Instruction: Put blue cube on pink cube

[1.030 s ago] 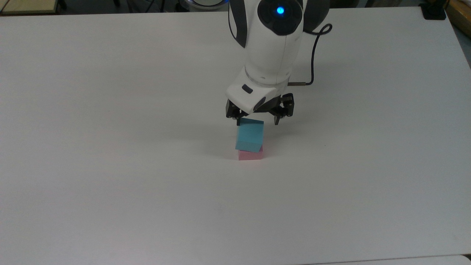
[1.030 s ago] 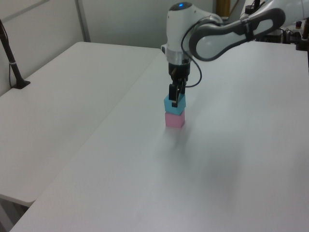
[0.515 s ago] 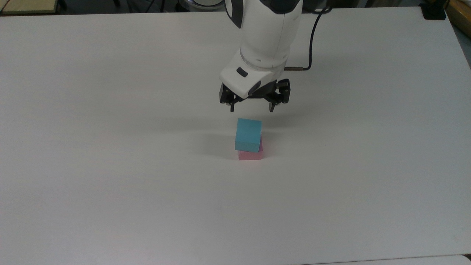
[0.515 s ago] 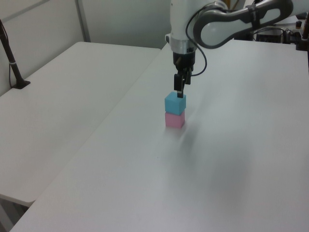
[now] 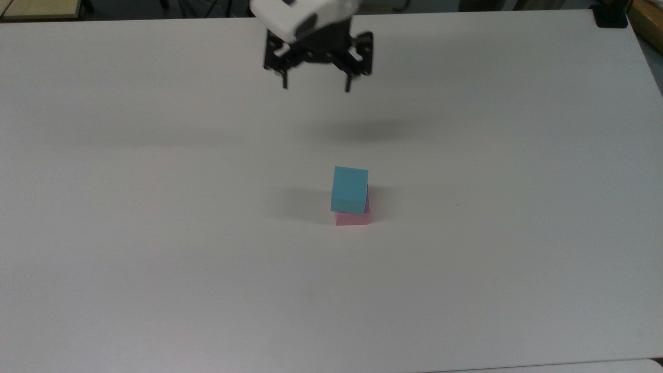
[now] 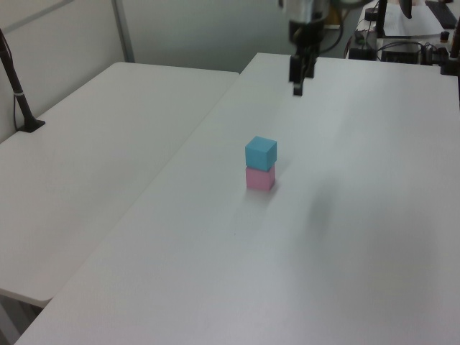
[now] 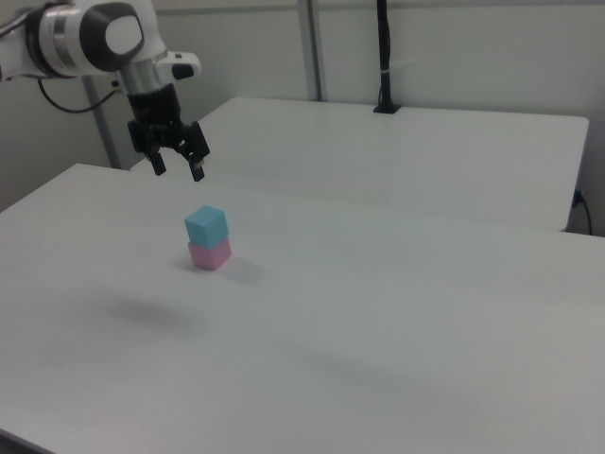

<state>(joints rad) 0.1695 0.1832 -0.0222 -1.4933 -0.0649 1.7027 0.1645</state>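
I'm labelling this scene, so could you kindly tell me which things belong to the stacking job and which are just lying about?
Job:
- blue cube, resting on the pink one
- pink cube, on the white table
- claw, open, raised clear of the stack

Just about:
- black post on the neighbouring table
- black cable at the left view's left
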